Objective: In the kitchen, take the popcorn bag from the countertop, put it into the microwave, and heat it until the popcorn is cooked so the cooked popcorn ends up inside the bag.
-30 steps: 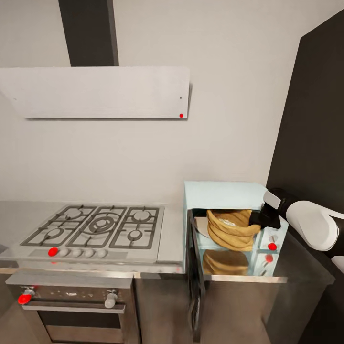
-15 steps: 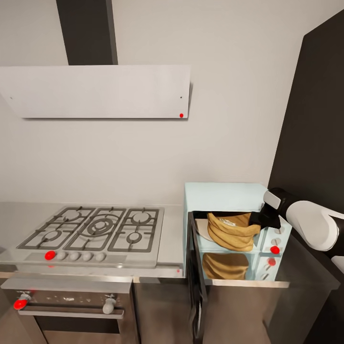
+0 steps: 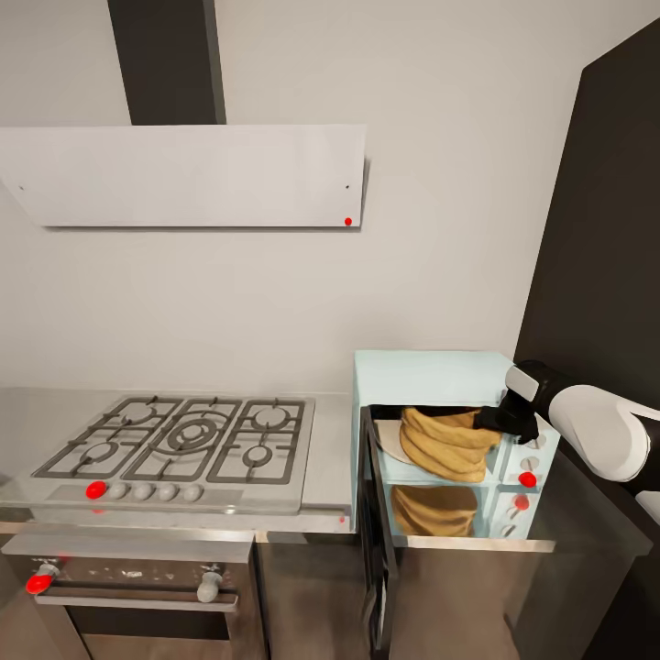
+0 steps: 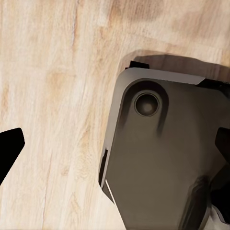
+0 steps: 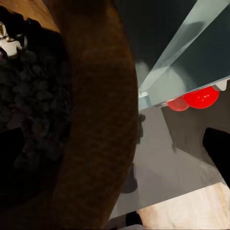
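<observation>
One crumpled tan popcorn bag (image 3: pixel 447 442) in boxy microwave (image 3: pixel 431 376)

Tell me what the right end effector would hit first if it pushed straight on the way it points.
Probably the microwave's inner wall: the right end effector is open around the rim of the crumpled golden-tan popcorn bag at the pale-blue microwave's open mouth. Depth is unclear.

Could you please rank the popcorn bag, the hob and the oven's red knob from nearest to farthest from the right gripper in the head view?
1. popcorn bag, by the open right gripper, at the microwave opening.
2. hob, on the countertop, left of the microwave.
3. oven's red knob, far lower left.
</observation>
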You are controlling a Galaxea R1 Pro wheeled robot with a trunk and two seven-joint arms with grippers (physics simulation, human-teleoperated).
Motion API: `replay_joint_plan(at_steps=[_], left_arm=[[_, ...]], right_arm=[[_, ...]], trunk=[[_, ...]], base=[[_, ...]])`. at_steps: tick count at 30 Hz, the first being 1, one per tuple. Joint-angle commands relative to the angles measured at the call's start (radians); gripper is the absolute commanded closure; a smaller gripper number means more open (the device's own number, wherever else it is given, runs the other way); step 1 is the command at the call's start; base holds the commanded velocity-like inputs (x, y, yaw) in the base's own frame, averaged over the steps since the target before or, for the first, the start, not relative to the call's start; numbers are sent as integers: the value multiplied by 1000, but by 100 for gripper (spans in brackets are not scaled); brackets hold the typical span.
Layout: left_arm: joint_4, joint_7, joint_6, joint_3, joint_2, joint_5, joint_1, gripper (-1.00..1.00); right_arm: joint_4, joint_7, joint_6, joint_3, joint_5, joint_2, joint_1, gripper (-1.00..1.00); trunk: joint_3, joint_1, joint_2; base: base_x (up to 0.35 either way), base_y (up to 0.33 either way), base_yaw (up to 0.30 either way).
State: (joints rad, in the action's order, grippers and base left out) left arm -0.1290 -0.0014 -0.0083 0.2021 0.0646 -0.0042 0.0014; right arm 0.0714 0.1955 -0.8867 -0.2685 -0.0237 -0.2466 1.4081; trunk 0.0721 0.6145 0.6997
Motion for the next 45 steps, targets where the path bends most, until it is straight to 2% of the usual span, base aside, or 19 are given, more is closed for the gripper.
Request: replay_joint_plan(at_steps=[1,15,45], left_arm=[[-1,0,-1,3,0,0,0,-100],[-1,0,-1,3,0,0,0,-100],[-1,0,-1,4,0,0,0,-100]], right_arm=[[2,7,0,-8,-2,0,2,-100],[2,7,0,-9,-2,0,2,-100],[2,1,5,-9,2,0,2,-100]], trunk=[[2,0,1],[-1,0,1],[-49,0,1]], base=[[0,0,0],[0,0,0],[0,0,0]])
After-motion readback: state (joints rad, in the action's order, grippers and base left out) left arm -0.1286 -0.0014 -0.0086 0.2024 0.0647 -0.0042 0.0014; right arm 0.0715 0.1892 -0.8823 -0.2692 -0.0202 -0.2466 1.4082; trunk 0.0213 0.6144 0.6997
